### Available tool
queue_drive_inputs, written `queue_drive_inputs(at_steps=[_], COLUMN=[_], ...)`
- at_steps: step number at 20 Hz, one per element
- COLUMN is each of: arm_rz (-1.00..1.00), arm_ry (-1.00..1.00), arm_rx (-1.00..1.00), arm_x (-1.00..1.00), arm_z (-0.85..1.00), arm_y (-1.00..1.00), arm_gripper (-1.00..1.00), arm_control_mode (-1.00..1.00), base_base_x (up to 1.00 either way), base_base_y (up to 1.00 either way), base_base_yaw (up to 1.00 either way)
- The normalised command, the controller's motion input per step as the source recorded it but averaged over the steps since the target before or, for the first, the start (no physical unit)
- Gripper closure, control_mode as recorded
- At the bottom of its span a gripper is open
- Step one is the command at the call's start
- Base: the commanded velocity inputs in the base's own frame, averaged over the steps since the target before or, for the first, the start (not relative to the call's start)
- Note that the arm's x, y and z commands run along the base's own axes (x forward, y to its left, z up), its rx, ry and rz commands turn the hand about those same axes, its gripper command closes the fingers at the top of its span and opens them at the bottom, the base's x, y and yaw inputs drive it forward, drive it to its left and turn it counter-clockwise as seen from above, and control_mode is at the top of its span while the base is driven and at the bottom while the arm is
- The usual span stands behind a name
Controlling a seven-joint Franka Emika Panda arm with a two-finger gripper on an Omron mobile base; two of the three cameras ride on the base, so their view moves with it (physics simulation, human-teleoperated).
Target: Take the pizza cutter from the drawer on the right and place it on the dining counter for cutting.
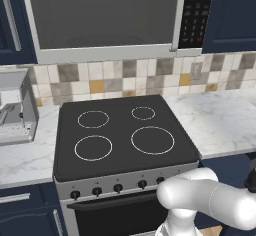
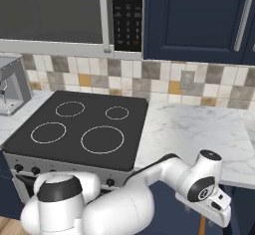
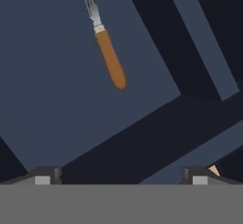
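Note:
The pizza cutter lies on the navy floor of the open drawer. Its brown wooden handle points toward me and its thin metal neck runs off the top edge, so the blade is cut off from sight. My gripper hangs above the drawer, open, its two dark fingertips set wide apart with nothing between them. The cutter is ahead of the fingertips and well clear of them. In the right base view my hand sits low, under the front edge of the marble worktop, right of the stove.
A black stove with a row of knobs stands in the middle, with marble worktop on both sides. A coffee machine sits at the left. A microwave and navy upper cabinets hang above.

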Motion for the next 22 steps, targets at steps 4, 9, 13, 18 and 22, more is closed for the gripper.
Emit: queue_drive_inputs(at_steps=[4, 9, 13, 18, 22], arm_rz=[0.06, 0.09, 0.11, 0.13, 0.14], arm_ry=[0.00, 0.00, 0.00, 0.00, 0.00], arm_rx=[0.01, 0.00, 0.00, 0.00, 0.03], arm_x=[0.17, 0.19, 0.15, 0.01, 0.00], arm_z=[-0.11, -0.20, -0.29, -0.34, -0.38], arm_y=[0.00, 0.00, 0.00, 0.00, 0.00], arm_gripper=[-1.00, -1.00, -1.00, -1.00, -1.00], arm_control_mode=[-1.00, -1.00, -1.00, -1.00, -1.00], base_base_x=[0.00, 0.00, 0.00, 0.00, 0.00], base_base_y=[0.00, 0.00, 0.00, 0.00, 0.00], base_base_yaw=[0.00, 0.00, 0.00, 0.00, 0.00])
